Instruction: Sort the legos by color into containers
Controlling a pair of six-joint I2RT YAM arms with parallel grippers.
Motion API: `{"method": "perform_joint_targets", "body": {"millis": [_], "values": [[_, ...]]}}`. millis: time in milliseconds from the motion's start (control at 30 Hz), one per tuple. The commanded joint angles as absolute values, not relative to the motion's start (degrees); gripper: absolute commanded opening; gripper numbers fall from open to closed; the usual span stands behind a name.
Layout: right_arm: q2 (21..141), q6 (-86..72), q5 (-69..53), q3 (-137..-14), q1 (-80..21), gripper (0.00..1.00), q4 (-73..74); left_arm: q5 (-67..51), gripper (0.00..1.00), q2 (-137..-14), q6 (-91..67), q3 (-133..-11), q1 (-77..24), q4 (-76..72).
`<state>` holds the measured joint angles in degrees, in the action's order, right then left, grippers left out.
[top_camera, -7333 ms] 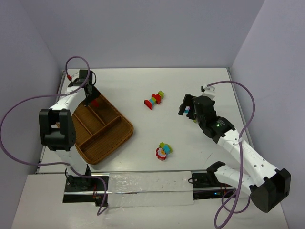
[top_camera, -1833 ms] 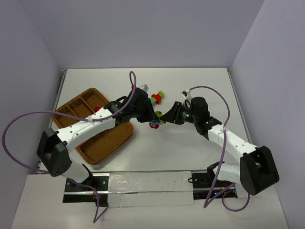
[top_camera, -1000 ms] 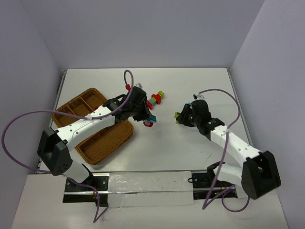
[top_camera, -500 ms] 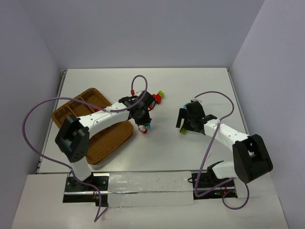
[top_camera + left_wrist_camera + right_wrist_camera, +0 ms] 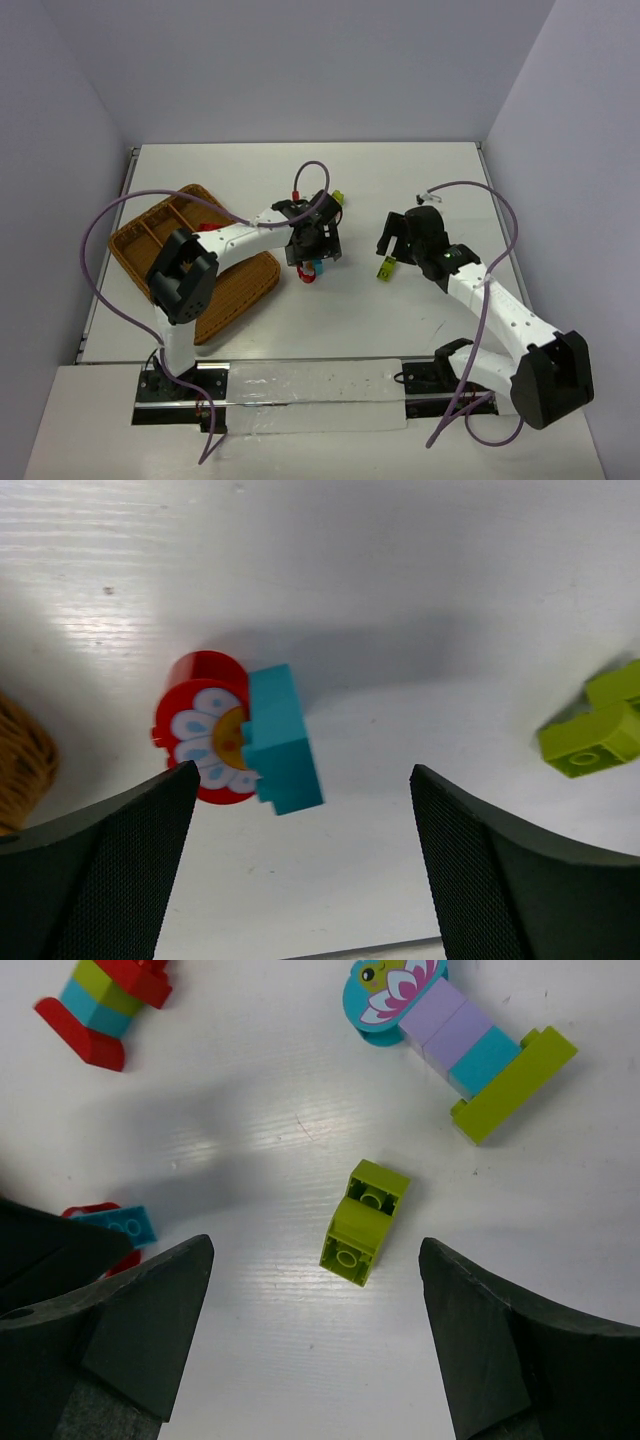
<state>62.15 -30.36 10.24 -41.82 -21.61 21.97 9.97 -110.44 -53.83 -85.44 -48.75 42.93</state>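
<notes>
In the left wrist view, a red flower-faced lego (image 5: 203, 734) joined to a teal brick (image 5: 281, 739) lies on the white table. My left gripper (image 5: 300, 776) hangs open just above it, holding nothing. A lime-green brick (image 5: 362, 1222) lies loose on the table under my right gripper (image 5: 315, 1250), which is open too. From above, the left gripper (image 5: 312, 256) is over the red-and-teal piece (image 5: 308, 270), and the right gripper (image 5: 393, 245) is over the green brick (image 5: 384, 268). The containers are compartments of the wicker tray (image 5: 262, 283) at the left, with a red brick (image 5: 205, 227) inside.
A red, green and teal stack (image 5: 105, 1000) and a lotus-faced purple, teal and green stack (image 5: 450, 1032) lie beyond the green brick. The left arm (image 5: 240, 232) stretches over the tray's right side. Grey walls enclose the table on three sides.
The right gripper opened first and left the green brick on the table. The left gripper moved left with the red-and-teal piece, then opened and let it go.
</notes>
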Motion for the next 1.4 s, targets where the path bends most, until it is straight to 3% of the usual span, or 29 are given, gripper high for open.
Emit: {"method": "perform_joint_targets", "body": {"millis": [0, 233, 500, 733, 933, 1133, 1367], "values": [[58.4, -30.5, 12.1, -45.1, -22.0, 0.91, 23.5, 8.0, 0.94, -109.6, -54.2, -92.4, -49.6, 41.6], [59.0, -27.8, 4.8, -45.3, -25.2, 0.89, 20.7, 14.6, 0.93, -99.9, -54.3, -93.9, -44.4, 48.7], [72.6, -24.7, 10.8, -54.3, -43.0, 0.9, 20.9, 15.2, 0.93, -82.6, -55.2, -81.2, -30.3, 49.6], [85.8, -22.7, 11.6, -62.0, -47.4, 0.9, 21.0, 13.9, 0.93, -78.4, -54.9, -74.0, -26.4, 48.5], [92.4, -25.0, 12.7, -64.3, -47.8, 0.83, 19.1, 13.3, 0.93, -77.8, -54.9, -72.1, -26.3, 46.7], [97.2, -25.6, 12.8, -66.5, -47.8, 0.68, 17.1, 13.1, 0.93, -77.5, -54.3, -71.1, -26.3, 46.9], [99.6, -26.8, 13.0, -67.5, -47.9, 0.36, 16.1, 12.7, 0.93, -76.9, -53.0, -69.3, -26.3, 46.1]]}}
